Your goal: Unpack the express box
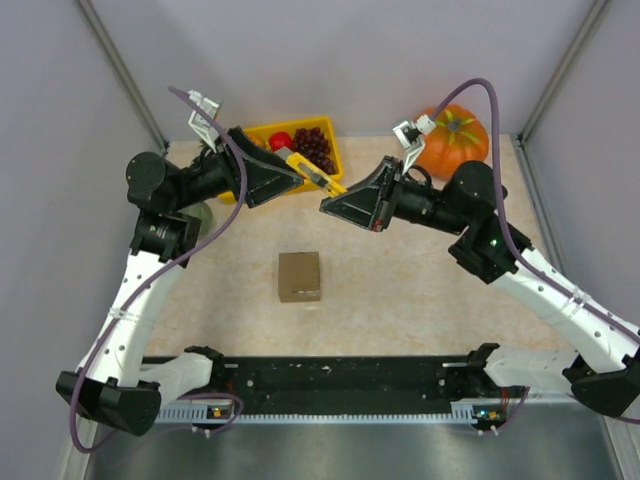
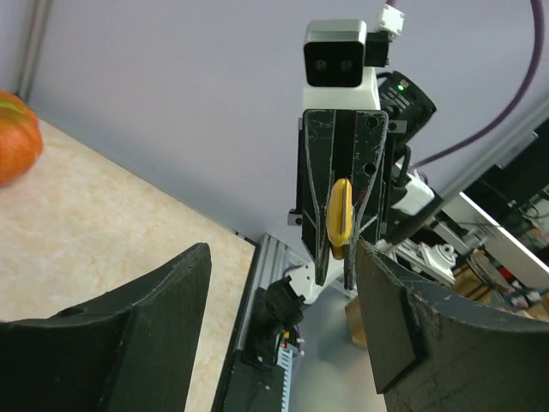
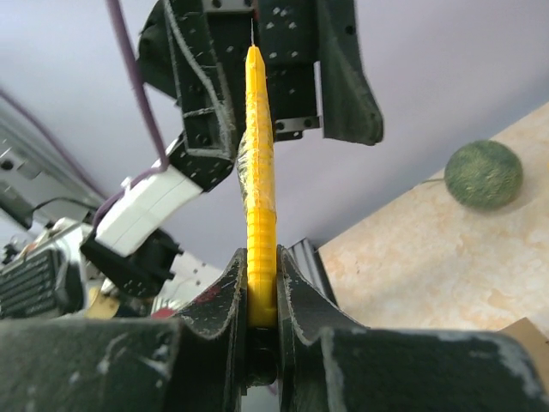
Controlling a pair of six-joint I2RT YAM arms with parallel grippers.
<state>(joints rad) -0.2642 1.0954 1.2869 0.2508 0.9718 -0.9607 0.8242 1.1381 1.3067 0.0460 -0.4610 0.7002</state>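
Right fingers [image 3: 225, 296] are filling the bottom of the right wrist view, clenching hard on the near end of a yellow cutter [image 3: 260, 172] that's pointing straight out at the other arm. As for the express box [image 1: 299, 276], it's sitting flat on the desk [image 1: 400, 300] pretty much dead centre, looking closed with its flap lid down, and nothing is touching it. Both arms are hovering above the desk on the far side of the box, wrists facing each other, with the cutter bridging the gap between them. The left fingers [image 2: 154, 326] are standing wide apart and released, one on each side of the cutter's far end, not pinching it as far as I'm seeing. Going further out, a yellow tray [image 1: 337, 150] is sitting at the back of the desk just behind the left wrist, carrying a bunch of dark grapes [image 1: 315, 145] and something red [image 1: 280, 140]. An orange pumpkin [image 1: 455, 140] is sitting at the back right, just behind the right arm. Over on the left, a fuzzy green ball [image 3: 485, 172] is resting on the desk, mostly hiding behind the left arm in the top view. Grey walls are closing in the desk on three sides.
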